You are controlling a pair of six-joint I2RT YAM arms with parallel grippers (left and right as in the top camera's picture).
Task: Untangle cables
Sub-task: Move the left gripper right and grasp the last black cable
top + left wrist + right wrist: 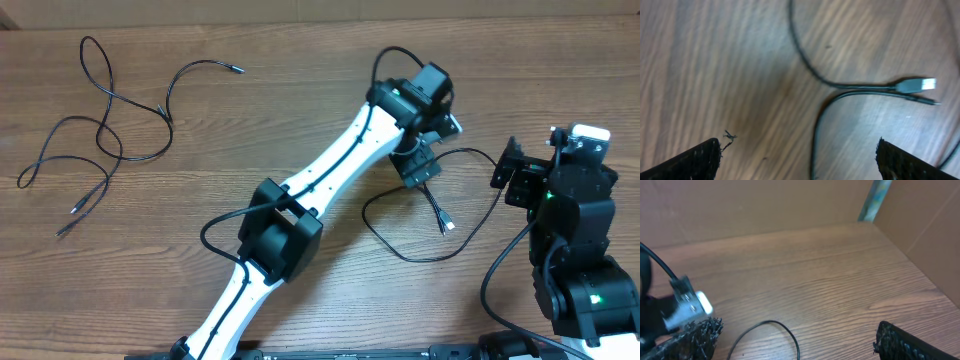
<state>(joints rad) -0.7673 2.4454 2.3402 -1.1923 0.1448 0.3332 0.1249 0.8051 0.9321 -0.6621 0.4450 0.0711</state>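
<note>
In the overhead view, a tangle of cables (100, 130) is seen at the far left of the table (300, 60), and a separate looped cable (438, 212) is laid just below the left gripper (418, 168), near the right gripper (512, 175). In the left wrist view, the left gripper is shown spread wide and empty above that cable's plug (916, 84). In the right wrist view, the right gripper is likewise shown wide apart, nothing held, with a cable curve on the wood before it.

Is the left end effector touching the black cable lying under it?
Apart. In the left wrist view the left end effector is open, and bare table shows between the cable and both fingers.
</note>
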